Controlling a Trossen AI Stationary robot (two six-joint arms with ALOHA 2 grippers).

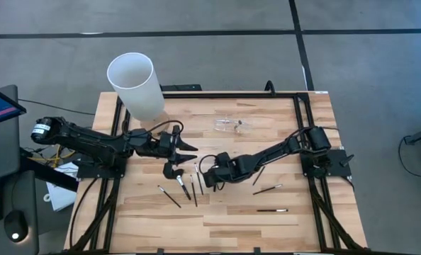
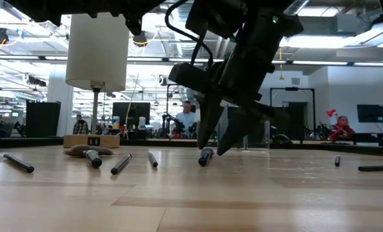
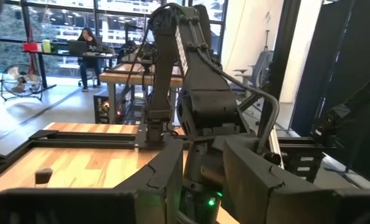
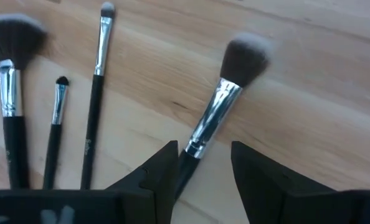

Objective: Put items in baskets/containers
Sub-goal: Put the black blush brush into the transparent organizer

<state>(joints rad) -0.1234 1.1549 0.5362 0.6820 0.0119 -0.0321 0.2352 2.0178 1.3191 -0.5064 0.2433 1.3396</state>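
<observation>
I have the right arm stretched in from its base toward the table's middle, wrist pitched down, its gripper (image 1: 209,175) low over the wood. Its fingers (image 4: 154,177) stand apart, straddling the handle of a powder brush (image 4: 217,112) that lies flat; I cannot tell whether they touch it. Beside it lie a fan brush (image 4: 9,93) and two thin brushes (image 4: 94,106). More brushes (image 1: 268,189) lie scattered nearer the right arm's base. The clear holder (image 1: 230,125) sits farther back, apart from both arms. The left arm reaches in level, its gripper (image 1: 189,147) raised above the table near the white cylinder (image 1: 136,85), fingers apart, holding nothing.
</observation>
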